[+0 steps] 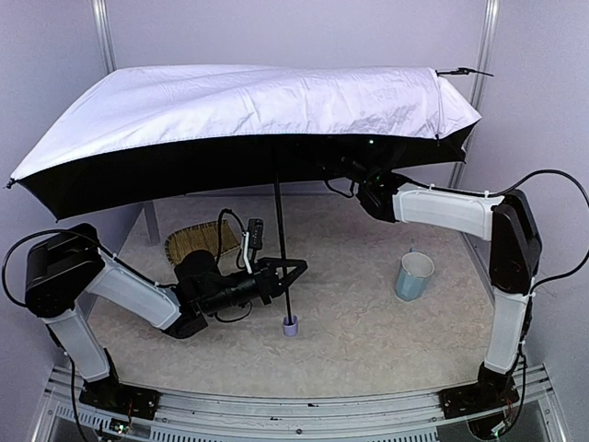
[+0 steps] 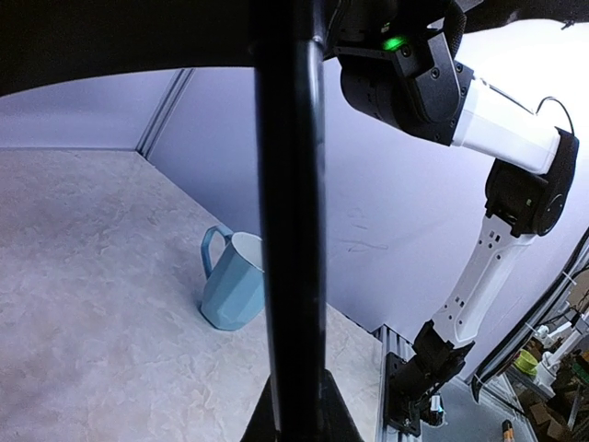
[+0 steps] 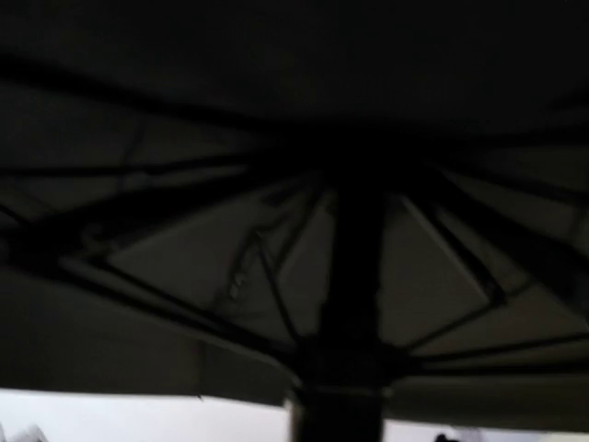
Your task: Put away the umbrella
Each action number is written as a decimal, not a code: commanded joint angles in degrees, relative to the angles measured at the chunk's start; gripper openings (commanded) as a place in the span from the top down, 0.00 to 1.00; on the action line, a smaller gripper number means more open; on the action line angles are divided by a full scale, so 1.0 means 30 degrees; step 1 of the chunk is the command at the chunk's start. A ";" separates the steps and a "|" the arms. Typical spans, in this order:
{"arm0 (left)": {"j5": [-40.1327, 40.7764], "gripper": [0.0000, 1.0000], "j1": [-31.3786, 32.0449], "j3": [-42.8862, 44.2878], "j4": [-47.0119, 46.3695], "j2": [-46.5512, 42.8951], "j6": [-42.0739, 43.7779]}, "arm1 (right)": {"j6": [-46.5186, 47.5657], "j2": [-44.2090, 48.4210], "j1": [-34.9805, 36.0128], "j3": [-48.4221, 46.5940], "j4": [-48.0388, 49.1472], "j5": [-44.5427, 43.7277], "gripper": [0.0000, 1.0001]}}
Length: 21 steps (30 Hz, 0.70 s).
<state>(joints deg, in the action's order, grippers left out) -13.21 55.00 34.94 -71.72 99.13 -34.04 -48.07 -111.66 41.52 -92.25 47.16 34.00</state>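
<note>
The umbrella stands open over the table, pale lavender canopy on top and black lining underneath. Its thin black shaft runs down to the small lavender handle knob, which hangs above the table. My left gripper is shut on the shaft a little above the knob. In the left wrist view the shaft fills the middle between my dark fingers. My right gripper reaches up under the canopy near the shaft's top, its fingers lost in shadow. The right wrist view shows only dark ribs and the shaft.
A light blue cup stands on the table to the right of the shaft and also shows in the left wrist view. A woven straw tray lies behind my left arm. Walls enclose the back and sides.
</note>
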 commanded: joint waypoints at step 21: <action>0.0313 1.00 0.1234 0.1156 0.1101 -0.1146 0.2769 | -0.1359 0.0113 0.0077 0.0562 0.2853 -0.3492 0.66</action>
<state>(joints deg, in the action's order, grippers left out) -9.69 57.30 37.34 -65.82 98.08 -31.48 -52.23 -113.47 42.00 -91.85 53.41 27.20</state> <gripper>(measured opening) 0.052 0.353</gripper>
